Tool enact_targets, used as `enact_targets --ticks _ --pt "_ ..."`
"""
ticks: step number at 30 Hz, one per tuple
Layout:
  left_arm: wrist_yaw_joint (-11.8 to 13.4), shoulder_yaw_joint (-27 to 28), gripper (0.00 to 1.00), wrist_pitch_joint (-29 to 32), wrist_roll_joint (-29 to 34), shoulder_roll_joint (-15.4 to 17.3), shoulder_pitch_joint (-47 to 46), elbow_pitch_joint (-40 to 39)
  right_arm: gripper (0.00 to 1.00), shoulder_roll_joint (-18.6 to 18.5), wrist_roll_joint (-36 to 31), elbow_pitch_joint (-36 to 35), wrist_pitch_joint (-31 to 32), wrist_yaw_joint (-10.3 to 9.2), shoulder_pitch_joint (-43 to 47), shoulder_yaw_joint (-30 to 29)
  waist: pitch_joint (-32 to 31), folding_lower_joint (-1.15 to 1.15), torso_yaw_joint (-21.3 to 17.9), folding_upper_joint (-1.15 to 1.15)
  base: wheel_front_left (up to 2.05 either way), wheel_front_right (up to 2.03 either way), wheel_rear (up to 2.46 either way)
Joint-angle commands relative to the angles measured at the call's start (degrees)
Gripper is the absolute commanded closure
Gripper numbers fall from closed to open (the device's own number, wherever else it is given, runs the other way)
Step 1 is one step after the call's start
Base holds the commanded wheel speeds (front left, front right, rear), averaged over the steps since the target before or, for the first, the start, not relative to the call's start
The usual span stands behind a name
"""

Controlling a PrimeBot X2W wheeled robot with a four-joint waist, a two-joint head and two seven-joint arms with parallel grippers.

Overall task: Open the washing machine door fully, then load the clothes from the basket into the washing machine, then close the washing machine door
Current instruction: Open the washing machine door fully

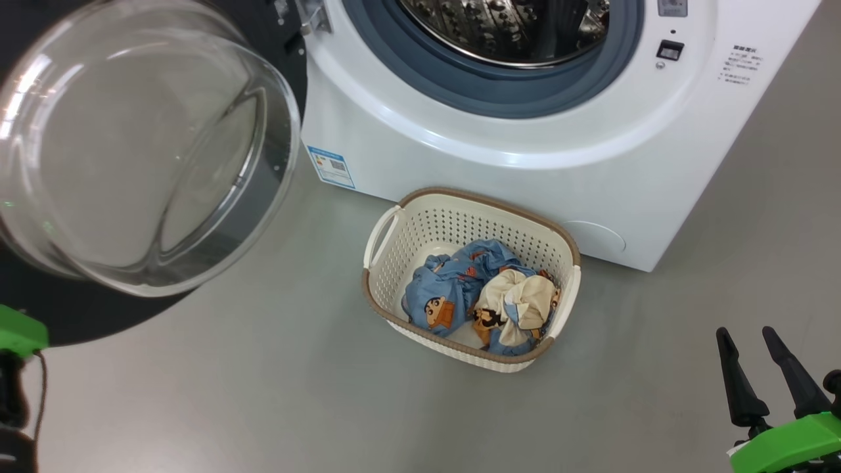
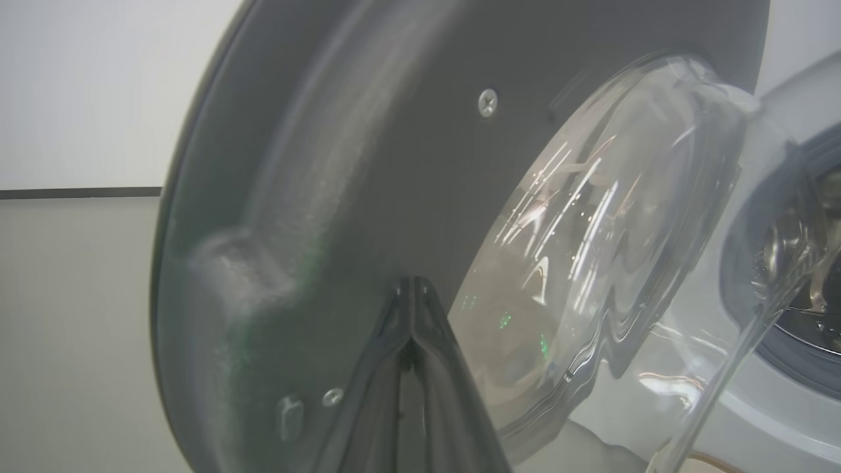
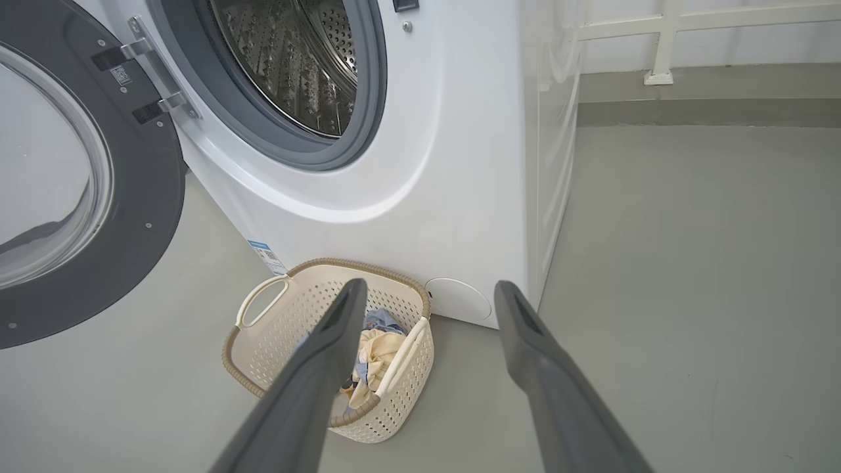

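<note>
One step seemed done: door (image 1: 144, 144) stood wide. Clothes (image 1: 479, 295) lay in the basket (image 1: 460, 223) before the machine (image 1: 525, 164); left gripper (image 2: 410, 284) closed, right gripper (image 1: 746, 332) spread, both empty.

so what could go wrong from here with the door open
The shut left gripper points tip-first at the smooth inner face of the washing machine door; a push could skid off. The clothes lie tangled in the basket, so the open right gripper may lift only one, or drag the basket.
</note>
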Motion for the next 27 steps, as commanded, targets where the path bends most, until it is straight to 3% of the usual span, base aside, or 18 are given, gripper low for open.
enact_targets --ticks 1,15,27 --pt "0.05 2.37 1.00 -0.36 0.75 4.34 -2.61 -0.58 0.00 -1.31 -0.57 -1.45 -0.69 0.09 -1.24 1.33 0.66 0.00 -0.53 0.00 0.00 0.00 0.00" --pt "-1.08 7.34 1.00 -0.36 4.43 6.90 -6.91 5.01 0.00 -1.73 -0.86 -1.17 -0.69 0.09 -2.76 2.23 2.38 0.00 -2.47 0.00 0.00 0.00 0.00" --pt "-2.06 10.21 1.00 -0.36 5.79 6.23 -5.08 5.63 0.00 -1.02 -0.68 -0.63 -0.69 0.09 -1.95 2.30 -0.06 0.00 -2.34 0.00 0.00 0.00 0.00"
